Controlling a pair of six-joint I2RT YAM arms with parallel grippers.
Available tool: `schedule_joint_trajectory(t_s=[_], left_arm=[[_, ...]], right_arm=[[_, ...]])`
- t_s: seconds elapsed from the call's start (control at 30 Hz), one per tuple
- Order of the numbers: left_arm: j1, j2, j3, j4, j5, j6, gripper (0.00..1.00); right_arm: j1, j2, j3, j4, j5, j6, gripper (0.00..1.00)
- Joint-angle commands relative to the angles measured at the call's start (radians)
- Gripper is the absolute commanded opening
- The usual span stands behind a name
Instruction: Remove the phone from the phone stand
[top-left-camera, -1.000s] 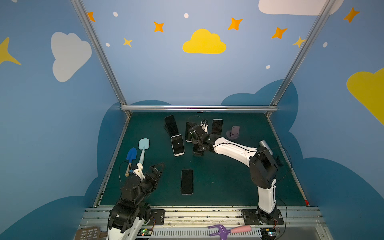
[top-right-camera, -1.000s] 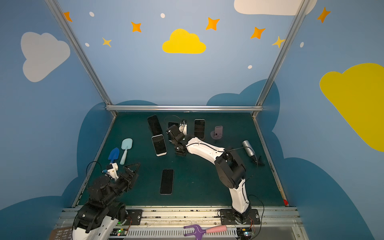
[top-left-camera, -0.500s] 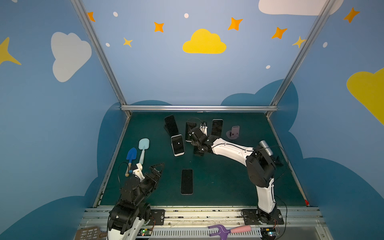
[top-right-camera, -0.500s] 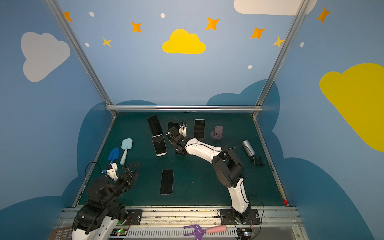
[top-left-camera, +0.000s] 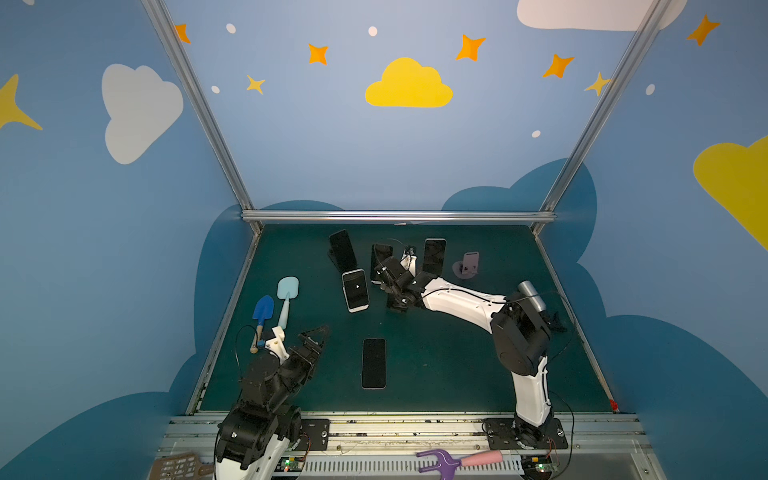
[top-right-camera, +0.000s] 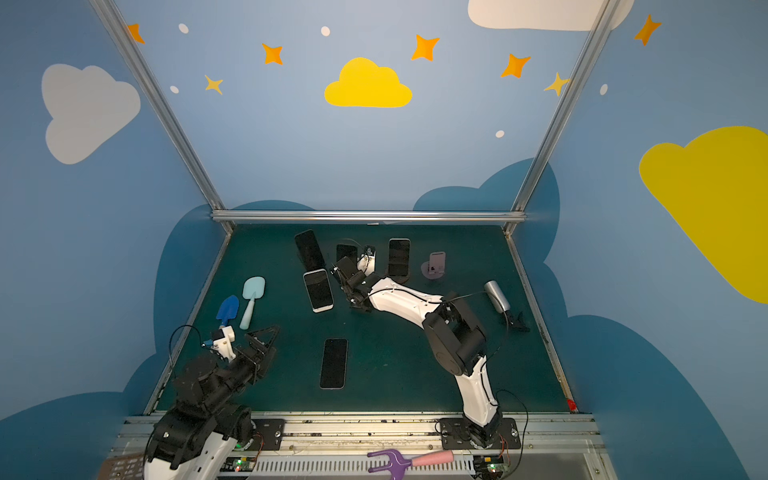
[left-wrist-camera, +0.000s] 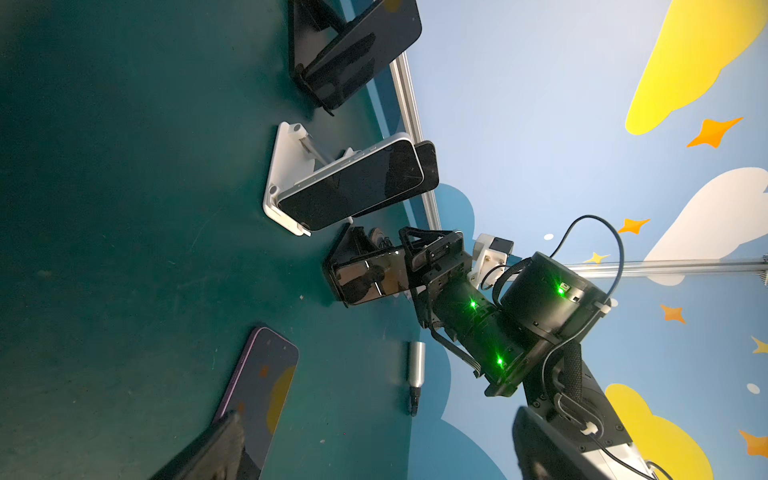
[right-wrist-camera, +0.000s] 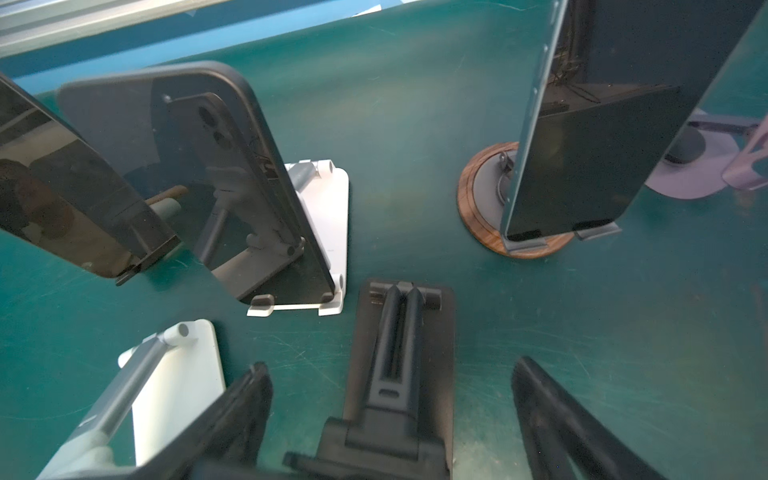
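- In both top views I see my left gripper (top-left-camera: 314, 337) hovering over the near left of the green mat (top-left-camera: 457, 365). Its jaws are spread and hold nothing.
- In the same views, my right gripper (top-left-camera: 386, 272) reaches in among the stands at the back.
- Left wrist view: the phone (left-wrist-camera: 365, 282) leans on its black stand (left-wrist-camera: 345, 251), with my right gripper (left-wrist-camera: 415, 262) at its top edge.
- Right wrist view: the fingers (right-wrist-camera: 232, 415) stand wide apart on either side of the black stand (right-wrist-camera: 401, 316), clamping nothing.

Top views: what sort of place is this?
Probably an enclosed robot test cell: left arm and right arm bolted to a front rail, aluminium frame around cloud-painted walls, several phones propped on stands on a green mat.
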Motion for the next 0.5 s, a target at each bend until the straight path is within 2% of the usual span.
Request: schedule_joint_trajectory(t_s=[0.0,0.2,0.47], left_arm=[[-0.003,-0.016,0.001,-0.004,0.002,0.012,1.0],[-0.002,-0.021,0.014,-0.026,0.001,0.021,1.0],[-0.002,-0.021,0.017,-0.032,0.001,0.023,1.0]], right_arm=[[0.018,0.029,0.038,-0.06,0.064,0.059,0.91],[0.021,0.045,0.037,-0.054,0.082,0.073,0.89],[0.02,0.062,0.045,-0.051,0.082,0.054,0.75]])
